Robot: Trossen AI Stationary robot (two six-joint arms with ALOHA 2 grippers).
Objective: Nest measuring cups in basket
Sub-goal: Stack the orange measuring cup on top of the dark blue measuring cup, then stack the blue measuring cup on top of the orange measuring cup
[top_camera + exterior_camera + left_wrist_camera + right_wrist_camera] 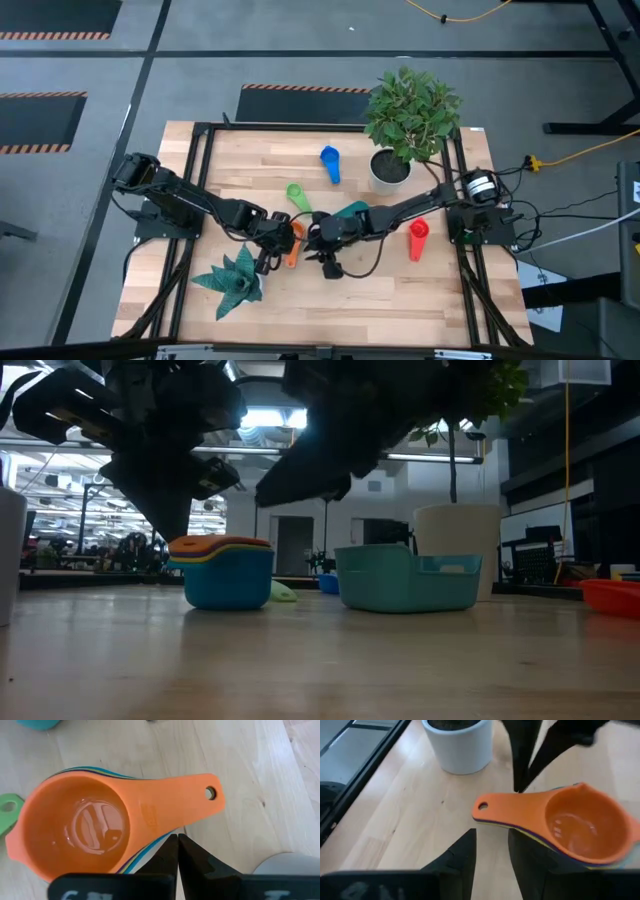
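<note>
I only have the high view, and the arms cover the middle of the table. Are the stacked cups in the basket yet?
Observer: No. The low view shows the stack, orange cup on top, standing on the table beside the basket and apart from it.
Operator: Is the left gripper holding it?
Observer: No. The left gripper is shut on nothing, beside the orange handle.
Operator: And the right?
Observer: The right gripper is open, facing the handle's holed end, not closed on it.
</note>
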